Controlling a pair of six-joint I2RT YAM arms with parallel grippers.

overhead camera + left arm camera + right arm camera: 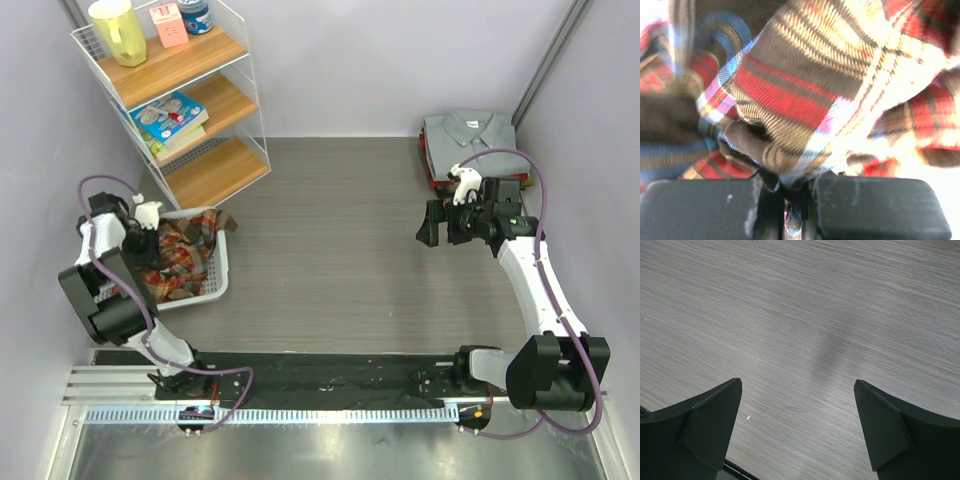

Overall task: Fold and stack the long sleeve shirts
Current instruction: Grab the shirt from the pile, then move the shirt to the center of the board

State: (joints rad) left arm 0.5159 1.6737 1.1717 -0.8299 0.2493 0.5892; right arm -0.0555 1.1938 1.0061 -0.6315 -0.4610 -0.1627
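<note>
The left claw [789, 197] is pinched shut on a fold of the plaid flannel shirt [790, 95], which lies bunched directly beneath it in the white basket [224, 268]. The right claw [797, 387] hangs wide open over bare tabletop [790, 310], holding nothing. The grey collared shirt [468, 135], topmost of those already folded, lies near it, farther from the arm bases. This looks like the pick-up step. The next move would be lifting the flannel clear of the basket.
</note>
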